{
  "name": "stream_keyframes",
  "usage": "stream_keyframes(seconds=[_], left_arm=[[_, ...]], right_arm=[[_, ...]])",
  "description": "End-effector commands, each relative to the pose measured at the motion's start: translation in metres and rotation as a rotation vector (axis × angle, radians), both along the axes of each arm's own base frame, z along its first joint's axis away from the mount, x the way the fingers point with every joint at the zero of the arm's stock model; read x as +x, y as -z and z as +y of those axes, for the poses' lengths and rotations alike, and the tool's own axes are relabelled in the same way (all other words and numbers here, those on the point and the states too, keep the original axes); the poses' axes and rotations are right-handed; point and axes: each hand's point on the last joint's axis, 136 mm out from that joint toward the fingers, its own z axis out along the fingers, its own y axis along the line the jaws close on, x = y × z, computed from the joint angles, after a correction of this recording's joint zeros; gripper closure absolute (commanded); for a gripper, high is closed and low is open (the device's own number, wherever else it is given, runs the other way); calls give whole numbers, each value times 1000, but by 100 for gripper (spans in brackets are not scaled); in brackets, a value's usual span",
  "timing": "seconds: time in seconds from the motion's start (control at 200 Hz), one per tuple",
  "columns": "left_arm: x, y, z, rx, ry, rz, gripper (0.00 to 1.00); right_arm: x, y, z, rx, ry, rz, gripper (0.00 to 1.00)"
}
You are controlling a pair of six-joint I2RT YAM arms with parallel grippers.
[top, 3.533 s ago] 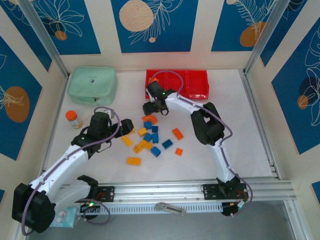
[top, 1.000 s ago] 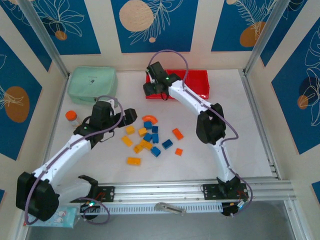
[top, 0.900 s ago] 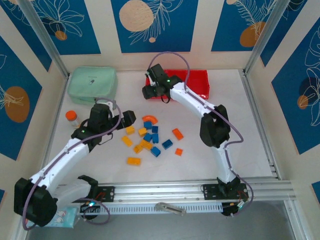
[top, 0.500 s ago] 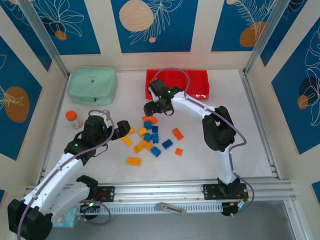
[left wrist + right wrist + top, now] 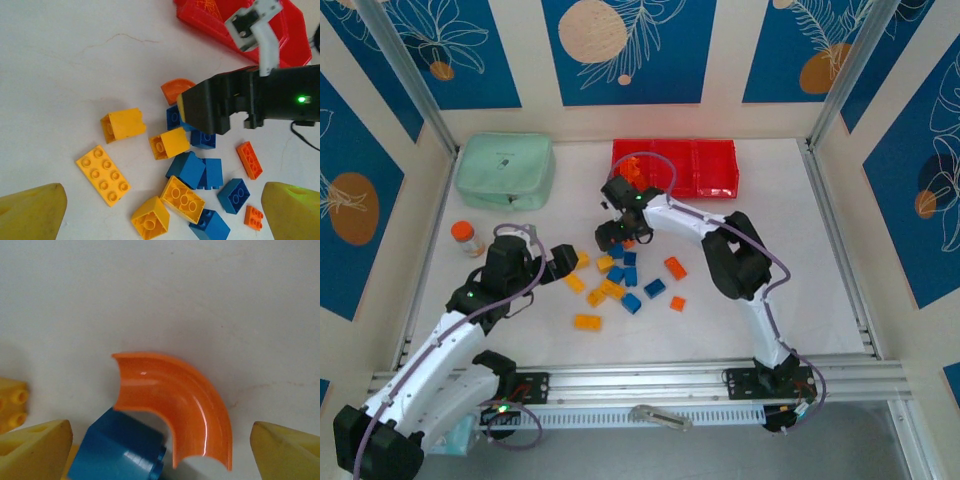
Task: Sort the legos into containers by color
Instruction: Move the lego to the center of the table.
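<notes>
The right gripper [image 5: 160, 450] hangs directly over a curved orange brick [image 5: 175, 400], with its two fingers spread wide and nothing between them except this brick and a blue one, which lie on the table below. The arc of the brick runs slanted to the line between the fingers: one end is towards the left finger and farther out, the other comes down close to the right finger. The blue brick [image 5: 117, 447] sits against the hollow side of it, so I think closing straight could catch both.

The left gripper [image 5: 567, 262] is also open and empty, just beside the pile on its other side, so the right one is clearly the nearer.

The red tray [image 5: 715, 165] lies beyond the right gripper, farther from the arm's base. Its left bin holds something orange; in the other two bins I cannot make out any brick.
</notes>
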Motion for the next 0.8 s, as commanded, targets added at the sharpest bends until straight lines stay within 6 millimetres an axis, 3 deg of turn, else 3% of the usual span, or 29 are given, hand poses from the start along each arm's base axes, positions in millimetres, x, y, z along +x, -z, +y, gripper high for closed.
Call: stream_keyframes(seconds=[0.0,0.485,0.795], left_arm=[[-2,6,8,16,-30,15,1],[0,9,10,41,-37,18,1],[2,9,10,46,-35,17,1]], right_arm=[[10,2,4,-33,-11,-31,6],[28,24,12,-87,-17,-28,3],[42,28,-16,-157,108,-31,3]])
